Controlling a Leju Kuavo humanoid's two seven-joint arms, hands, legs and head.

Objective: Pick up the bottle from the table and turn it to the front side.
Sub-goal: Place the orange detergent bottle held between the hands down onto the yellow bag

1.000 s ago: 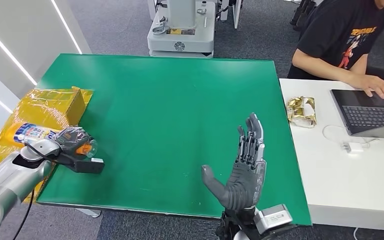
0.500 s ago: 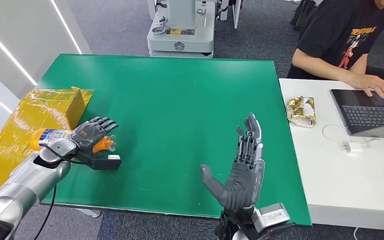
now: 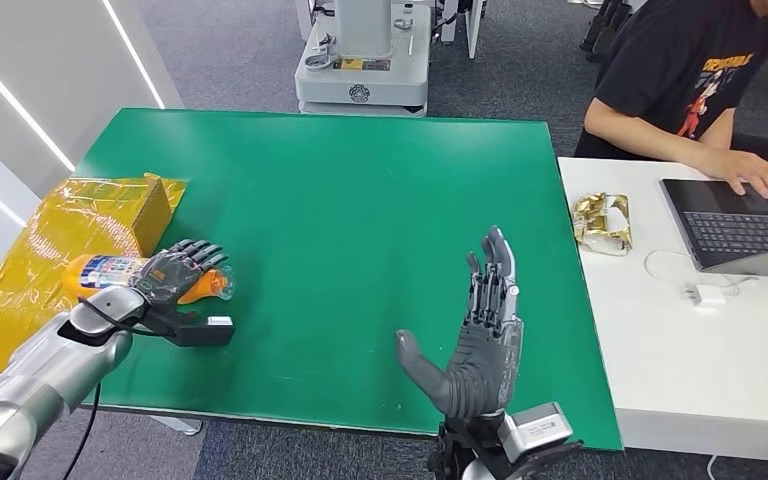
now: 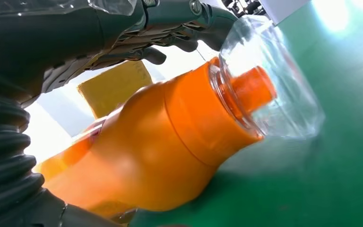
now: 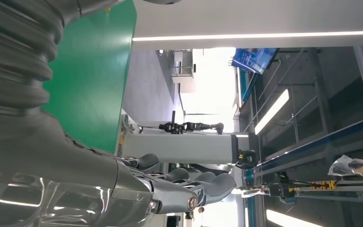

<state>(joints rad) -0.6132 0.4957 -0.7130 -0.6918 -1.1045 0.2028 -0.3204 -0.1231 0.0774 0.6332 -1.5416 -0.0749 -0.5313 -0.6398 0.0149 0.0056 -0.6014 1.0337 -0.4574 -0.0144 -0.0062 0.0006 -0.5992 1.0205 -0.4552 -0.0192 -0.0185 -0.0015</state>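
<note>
One hand (image 3: 175, 272), your left, loosely grasps the bottle (image 3: 110, 272); the smooth body could slip while rotating. Right hand (image 3: 480, 345) is released.

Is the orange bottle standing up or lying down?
Lying down: the bottle rests sideways on the green table, under the left hand.

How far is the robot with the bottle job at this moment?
Done: the left hand has reached the orange bottle at the edge of the green table. In hand: its fingers lie over the bottle, which is on its side; a firm grip cannot be confirmed. Left: lifting it and turning it to the front. The right hand waits open.
</note>
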